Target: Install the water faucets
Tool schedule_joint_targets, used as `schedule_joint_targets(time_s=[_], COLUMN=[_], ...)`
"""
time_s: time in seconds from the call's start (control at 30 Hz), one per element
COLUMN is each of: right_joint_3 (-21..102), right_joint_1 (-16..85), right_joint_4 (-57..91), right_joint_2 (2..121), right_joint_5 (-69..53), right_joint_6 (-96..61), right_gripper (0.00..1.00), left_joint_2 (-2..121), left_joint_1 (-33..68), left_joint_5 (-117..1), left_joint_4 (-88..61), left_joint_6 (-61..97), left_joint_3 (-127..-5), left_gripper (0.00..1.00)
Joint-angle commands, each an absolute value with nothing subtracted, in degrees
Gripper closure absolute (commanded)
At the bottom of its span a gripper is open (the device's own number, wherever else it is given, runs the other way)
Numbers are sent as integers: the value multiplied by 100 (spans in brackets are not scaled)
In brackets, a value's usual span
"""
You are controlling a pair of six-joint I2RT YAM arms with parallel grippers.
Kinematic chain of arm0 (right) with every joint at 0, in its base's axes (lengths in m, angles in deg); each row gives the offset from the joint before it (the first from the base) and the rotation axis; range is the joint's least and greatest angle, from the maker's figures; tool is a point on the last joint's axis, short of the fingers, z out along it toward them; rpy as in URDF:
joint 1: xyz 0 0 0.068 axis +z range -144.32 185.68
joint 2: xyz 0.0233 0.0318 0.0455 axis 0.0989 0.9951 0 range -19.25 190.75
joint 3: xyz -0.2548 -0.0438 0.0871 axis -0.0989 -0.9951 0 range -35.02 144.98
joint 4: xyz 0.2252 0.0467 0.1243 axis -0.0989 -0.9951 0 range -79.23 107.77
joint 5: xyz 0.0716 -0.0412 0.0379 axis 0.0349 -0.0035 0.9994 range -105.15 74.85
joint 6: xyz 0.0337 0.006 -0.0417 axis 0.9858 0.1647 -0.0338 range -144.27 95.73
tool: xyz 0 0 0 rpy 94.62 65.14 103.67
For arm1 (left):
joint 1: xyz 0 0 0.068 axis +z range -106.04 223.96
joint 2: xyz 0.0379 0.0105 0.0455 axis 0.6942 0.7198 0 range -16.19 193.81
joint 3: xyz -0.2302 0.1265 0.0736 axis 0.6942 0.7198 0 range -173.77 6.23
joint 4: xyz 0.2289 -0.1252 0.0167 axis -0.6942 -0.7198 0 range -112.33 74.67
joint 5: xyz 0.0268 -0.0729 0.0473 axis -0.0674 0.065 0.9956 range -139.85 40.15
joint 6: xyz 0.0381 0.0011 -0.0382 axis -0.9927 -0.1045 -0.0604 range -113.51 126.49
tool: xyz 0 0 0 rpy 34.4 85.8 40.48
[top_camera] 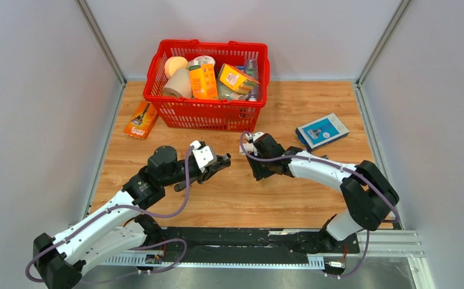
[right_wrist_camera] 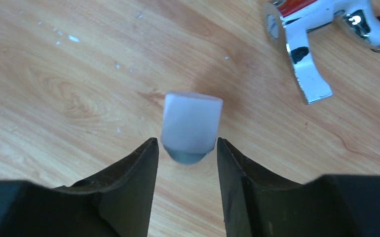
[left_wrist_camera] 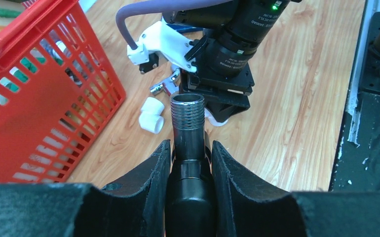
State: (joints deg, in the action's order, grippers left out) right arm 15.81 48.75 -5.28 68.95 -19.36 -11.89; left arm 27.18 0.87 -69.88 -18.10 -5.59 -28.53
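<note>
My left gripper [left_wrist_camera: 190,150] is clamping the dark faucet [left_wrist_camera: 187,118] by its tube, the threaded end sticking out past my fingertips above the tabletop [left_wrist_camera: 296,98], near the red basket [left_wrist_camera: 40,98]. My right gripper [right_wrist_camera: 185,148] is open, with a white fitting [right_wrist_camera: 192,121] just beyond its fingertips, near a chrome tap [right_wrist_camera: 306,64]

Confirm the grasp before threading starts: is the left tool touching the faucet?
Touching. In the left wrist view the left tool clamps the faucet, fingers pressed against its dark body, no gap.
</note>
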Motion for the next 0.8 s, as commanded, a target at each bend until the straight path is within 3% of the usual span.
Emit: schedule_joint_targets(time_s=[0.0, 0.17, 0.23, 0.53, 0.77], right_joint_3=[1561, 1736, 1903, 2255, 2317], right_joint_1=[4892, 4892, 4892, 4901, 4901], right_joint_4=[-218, -244, -253, 545, 1004], right_joint_2=[6434, 5338, 4906, 3744, 3980], right_joint_5=[-1314, -866, -673, 909, 1535], right_joint_6=[-1513, -1776, -1890, -2031, -1750], right_gripper=[49, 32, 30, 33, 37], left_joint_2=[2854, 2890, 2872, 3004, 3153], left_joint_1=[81, 81, 90, 90, 90], left_joint_5=[-7279, -7174, -7121, -7489, -7885], left_joint_4=[-1225, -1367, -1366, -1692, -1683], left_joint_6=[-415, -353, -344, -494, -459], left_joint_3=[-3375, -3420, -3393, -3648, -3806], left_gripper=[100, 100, 100, 100, 100])
